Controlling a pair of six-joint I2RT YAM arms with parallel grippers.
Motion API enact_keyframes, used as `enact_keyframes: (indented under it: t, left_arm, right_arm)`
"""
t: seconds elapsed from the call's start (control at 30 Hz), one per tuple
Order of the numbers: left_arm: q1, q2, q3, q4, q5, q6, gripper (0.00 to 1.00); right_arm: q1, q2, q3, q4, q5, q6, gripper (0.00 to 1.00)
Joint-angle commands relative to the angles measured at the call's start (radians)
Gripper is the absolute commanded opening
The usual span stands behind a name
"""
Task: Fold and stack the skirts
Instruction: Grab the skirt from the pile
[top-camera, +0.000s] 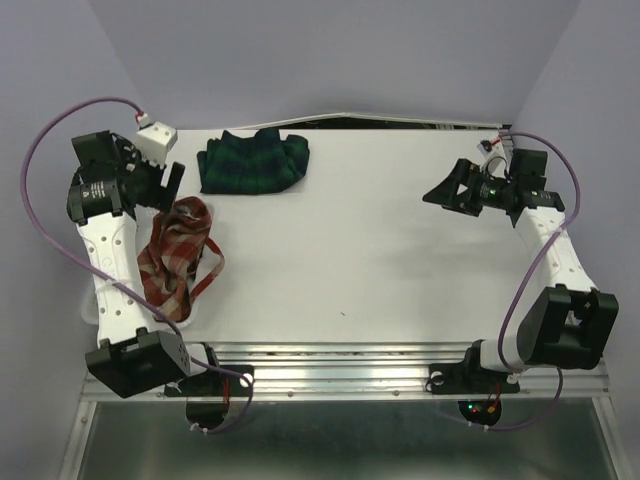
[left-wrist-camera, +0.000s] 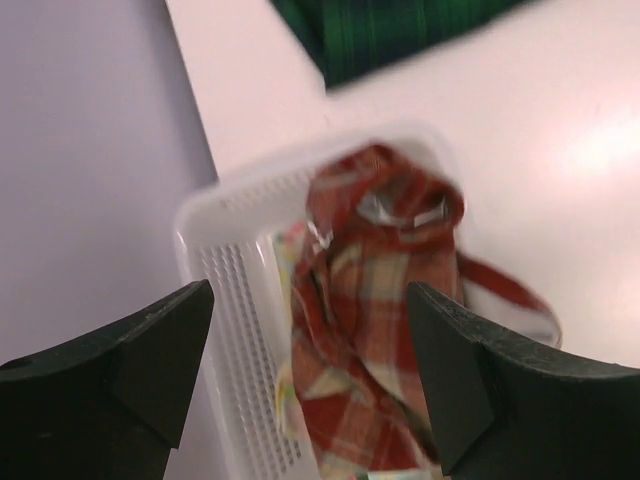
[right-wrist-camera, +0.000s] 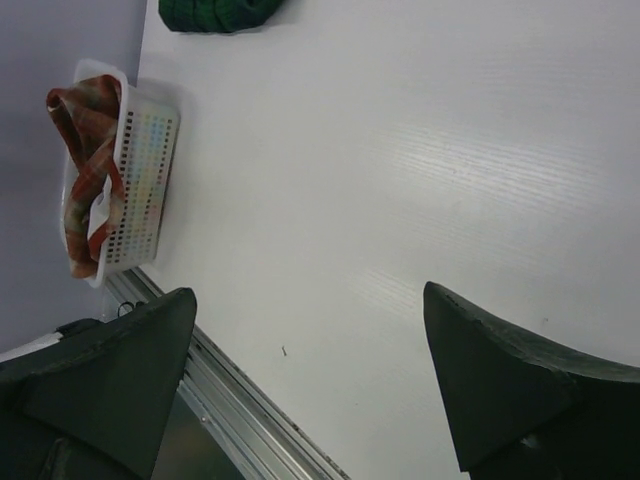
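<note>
Left gripper (left-wrist-camera: 309, 302) and right gripper (right-wrist-camera: 310, 295) — jaws apart, empty — red-and-cream plaid skirt (left-wrist-camera: 362, 350) in basket (left-wrist-camera: 235, 290)

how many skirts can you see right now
2. The dark green plaid skirt lies on the table near its far edge; the red-and-cream plaid skirt is in the white basket, left side. Pastel cloth under it may be a third.

The green plaid skirt (top-camera: 253, 160) is dark green crossed with navy. The red plaid skirt (top-camera: 175, 250) has rusty red and cream checks. The basket (left-wrist-camera: 235, 300) is white mesh, with pastel cloth (left-wrist-camera: 290, 262), yellowish, showing inside. The desk (top-camera: 400, 250) is plain white, the walls (top-camera: 330, 50) pale lilac.
</note>
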Motion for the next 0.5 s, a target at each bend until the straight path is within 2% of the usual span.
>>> enact_keyframes:
  t: [0.0, 0.13, 0.27, 0.47]
  left_arm:
    - [0.116, -0.017, -0.111, -0.127, 0.096, 0.256, 0.90]
    - [0.199, 0.031, -0.209, -0.075, 0.079, 0.326, 0.90]
    - [0.206, 0.093, -0.278, 0.037, 0.007, 0.309, 0.89]
    - [0.206, 0.271, -0.213, 0.075, 0.019, 0.280, 0.83]
  right_arm:
    - [-0.006, -0.064, -0.032, -0.028, 0.004, -0.056, 1.00]
    - [-0.006, -0.081, -0.069, -0.040, 0.006, -0.077, 1.00]
    - [-0.006, -0.092, -0.093, -0.051, 0.012, -0.087, 1.00]
    - [-0.006, -0.100, -0.127, -0.052, 0.009, -0.088, 1.00]
